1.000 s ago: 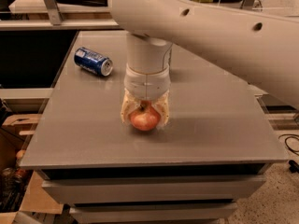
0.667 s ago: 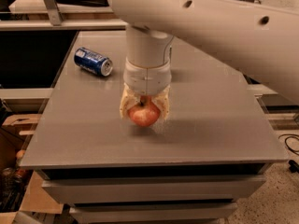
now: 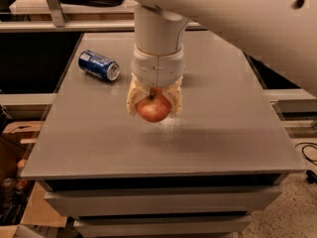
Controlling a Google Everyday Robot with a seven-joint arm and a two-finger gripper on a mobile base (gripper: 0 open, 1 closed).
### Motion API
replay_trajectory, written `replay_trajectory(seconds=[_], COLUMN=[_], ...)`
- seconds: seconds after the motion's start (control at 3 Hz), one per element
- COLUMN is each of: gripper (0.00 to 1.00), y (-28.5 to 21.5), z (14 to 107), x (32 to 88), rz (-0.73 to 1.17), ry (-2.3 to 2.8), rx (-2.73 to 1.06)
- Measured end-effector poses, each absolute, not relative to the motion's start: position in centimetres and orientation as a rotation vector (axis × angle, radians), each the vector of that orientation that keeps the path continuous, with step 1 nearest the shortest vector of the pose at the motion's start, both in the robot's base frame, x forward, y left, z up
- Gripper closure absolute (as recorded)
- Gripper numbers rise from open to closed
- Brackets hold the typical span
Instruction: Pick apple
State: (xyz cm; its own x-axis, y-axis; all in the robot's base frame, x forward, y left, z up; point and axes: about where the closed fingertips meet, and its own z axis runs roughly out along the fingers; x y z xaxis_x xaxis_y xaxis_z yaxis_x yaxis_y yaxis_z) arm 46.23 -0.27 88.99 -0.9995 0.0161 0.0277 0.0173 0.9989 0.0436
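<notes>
The apple (image 3: 153,108) is round and red with yellowish patches and a short dark stem on top. My gripper (image 3: 154,105) hangs straight down from the white arm over the middle of the grey table (image 3: 233,133). Its two pale fingers (image 3: 132,99) are shut on the apple from left and right. The apple is held a little above the tabletop, with its shadow on the surface below and to the right.
A blue soda can (image 3: 99,65) lies on its side at the table's left, behind and left of the gripper. The table's front edge has drawers below. Shelving and a dark gap lie to the left, cables on the floor at right.
The gripper has risen with the apple in it, lifting it off the tabletop. The soda can has not moved.
</notes>
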Motion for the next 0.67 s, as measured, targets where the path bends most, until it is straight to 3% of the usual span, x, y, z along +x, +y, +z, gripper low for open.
replay_trajectory(seconds=[0.67], gripper=[1.0], y=[-0.11], z=[91.84], x=[47.26], rz=[-0.119], ry=[-3.173], rx=[0.001])
